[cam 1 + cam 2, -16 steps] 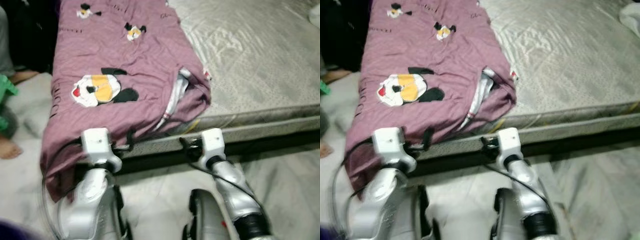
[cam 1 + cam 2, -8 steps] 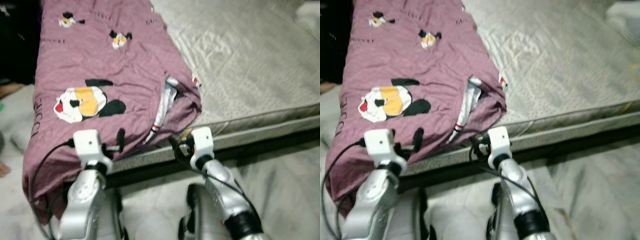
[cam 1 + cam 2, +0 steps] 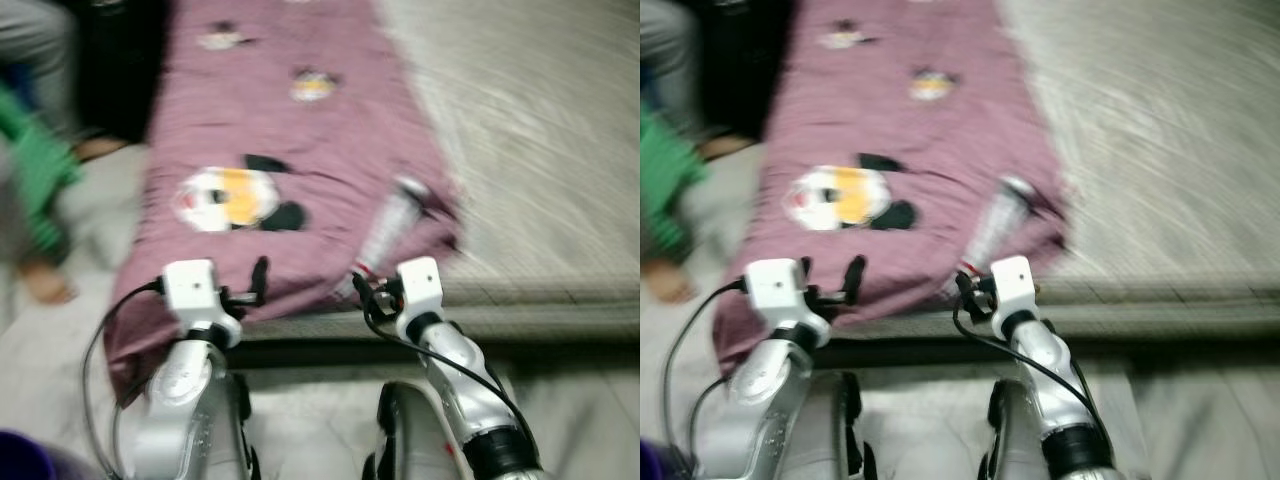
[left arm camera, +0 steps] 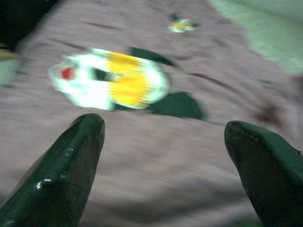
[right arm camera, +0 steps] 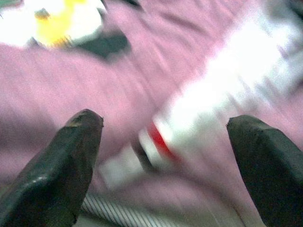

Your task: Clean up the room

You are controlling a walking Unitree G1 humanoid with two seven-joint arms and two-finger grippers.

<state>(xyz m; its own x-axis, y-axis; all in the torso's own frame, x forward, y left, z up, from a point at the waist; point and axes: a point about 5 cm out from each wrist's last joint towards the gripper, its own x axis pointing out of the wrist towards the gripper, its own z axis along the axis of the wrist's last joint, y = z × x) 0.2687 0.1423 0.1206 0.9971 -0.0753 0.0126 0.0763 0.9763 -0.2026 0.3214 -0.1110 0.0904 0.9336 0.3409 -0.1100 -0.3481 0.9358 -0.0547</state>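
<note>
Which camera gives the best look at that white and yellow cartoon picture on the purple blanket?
The left wrist view: the cartoon print sits large, just beyond the open left gripper. Both eye views show it smaller and blurred on the blanket. The right wrist view catches a corner of it.

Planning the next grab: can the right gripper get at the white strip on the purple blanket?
Probably yes. The right gripper has its fingers open just short of the white strip on the purple blanket, with nothing between them.

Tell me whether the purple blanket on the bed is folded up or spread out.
Spread out. The purple blanket lies flat along the mattress, its near end draping over the edge, with one corner turned back showing a white lining.
</note>
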